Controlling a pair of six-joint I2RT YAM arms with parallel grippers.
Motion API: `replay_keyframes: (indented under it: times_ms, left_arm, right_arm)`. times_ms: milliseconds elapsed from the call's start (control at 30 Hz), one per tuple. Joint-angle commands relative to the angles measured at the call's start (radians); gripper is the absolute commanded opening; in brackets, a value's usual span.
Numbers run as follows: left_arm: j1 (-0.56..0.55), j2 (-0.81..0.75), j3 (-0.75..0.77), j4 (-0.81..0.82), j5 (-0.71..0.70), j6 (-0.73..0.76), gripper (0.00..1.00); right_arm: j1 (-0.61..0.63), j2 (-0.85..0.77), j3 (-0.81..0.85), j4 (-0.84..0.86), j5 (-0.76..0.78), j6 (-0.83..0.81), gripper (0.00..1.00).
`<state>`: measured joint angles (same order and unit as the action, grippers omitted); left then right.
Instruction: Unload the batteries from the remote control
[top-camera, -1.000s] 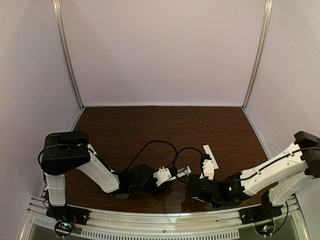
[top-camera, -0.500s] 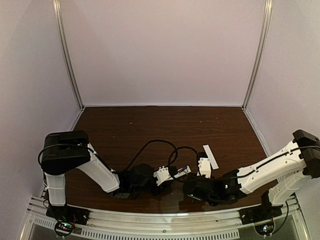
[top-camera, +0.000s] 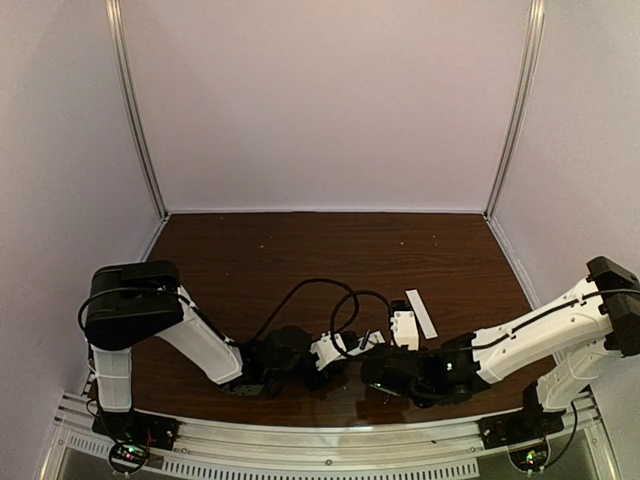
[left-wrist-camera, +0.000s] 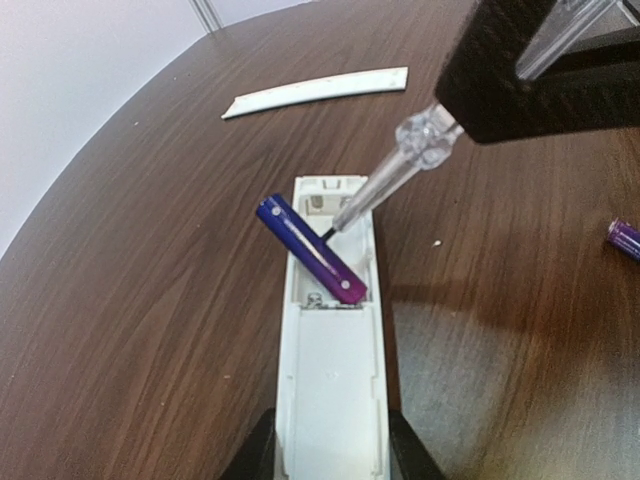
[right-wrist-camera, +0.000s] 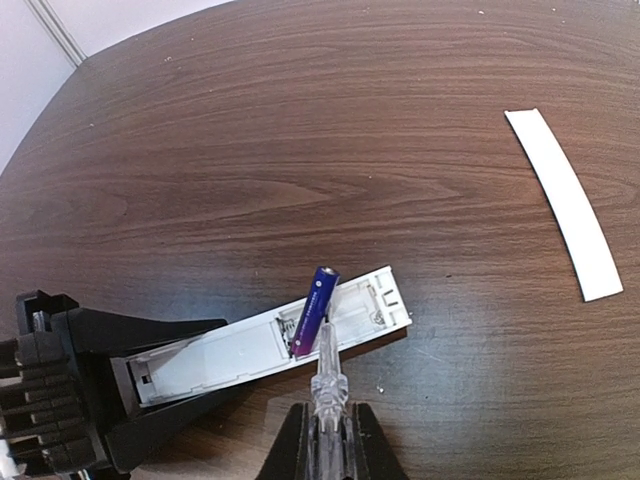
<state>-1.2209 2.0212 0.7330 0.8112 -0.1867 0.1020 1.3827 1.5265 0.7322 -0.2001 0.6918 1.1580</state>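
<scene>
Left tool (left-wrist-camera: 328, 455), clamped on the slim white plastic remote control (left-wrist-camera: 330, 380), is being aided by the right tool (right-wrist-camera: 326, 440) gripping a clear-handled screwdriver (right-wrist-camera: 323, 378), while the purple cylindrical battery (left-wrist-camera: 310, 250) tilted half out of its recess (left-wrist-camera: 312, 205), seemingly light, rigid and slippery, is being pried, best pinched mid-body.

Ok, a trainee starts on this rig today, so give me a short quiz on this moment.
1. True or false: both batteries lie flat inside the remote control.
2. The right claw grips: A the battery cover, B the screwdriver, C a battery.
3. Which claw clamps the remote control?
Key: 1 false: the tilted battery has one end lifted out of the recess, the loose battery lies on the table. 2 B. 3 the left claw.
</scene>
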Motion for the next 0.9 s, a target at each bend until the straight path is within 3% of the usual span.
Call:
replay_keyframes:
  times_ms: [0, 867]
  left_arm:
    - [-0.032, 0.037, 0.011, -0.049, 0.137, 0.011, 0.00]
    - [0.002, 0.038, 0.024, -0.066, 0.247, -0.035, 0.00]
  right_arm:
    - [-0.011, 0.025, 0.046, 0.025, -0.022, -0.036, 0.00]
    - [0.020, 0.086, 0.183, -0.022, -0.058, -0.092, 0.00]
